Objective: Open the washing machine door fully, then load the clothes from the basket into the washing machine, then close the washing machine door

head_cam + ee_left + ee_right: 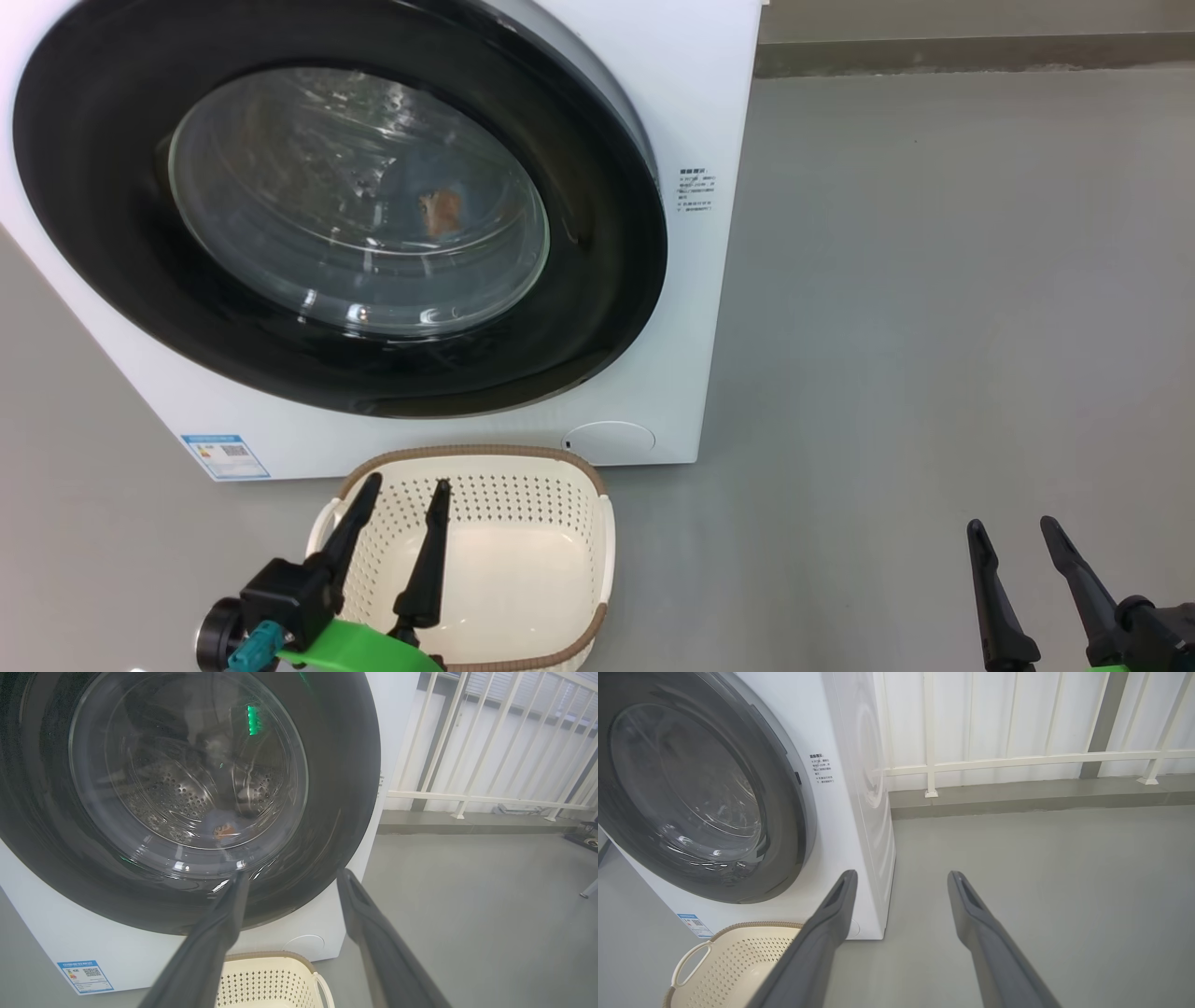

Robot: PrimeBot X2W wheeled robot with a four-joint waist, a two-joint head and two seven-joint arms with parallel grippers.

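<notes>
The washing machine door (280, 233) lies against the front of the washing machine (709, 112) and looks shut, its wide black rim covering most of the white front. Through the door's glass bowl (308, 159) a patch of the clothes (434, 207) shows inside the machine: blue fabric with one orange-brown figure, low in the steel drum (177, 793).

The basket (560, 523) stands on the floor (934, 280) just in front of the machine, below the lower edge of the door. Its brown rim is close to the machine's base and its pale smooth bottom is in plain view. On the machine's front, a blue label (225, 456) sits at the lower corner to the robot's left of the basket. A round flap (609, 439) is at the other lower corner.

The left tool (408, 482) hovers over the basket in front of the machine. Its two dark fingers are spread apart with nothing between them, and they point up toward the door. The right tool (1012, 523) hangs over bare floor, well off to the right of the machine and clear of the basket. Its fingers are likewise spread wide and grip nothing.

Beyond the machine's right side, a white railing (1017, 758) runs along a low grey kerb.
</notes>
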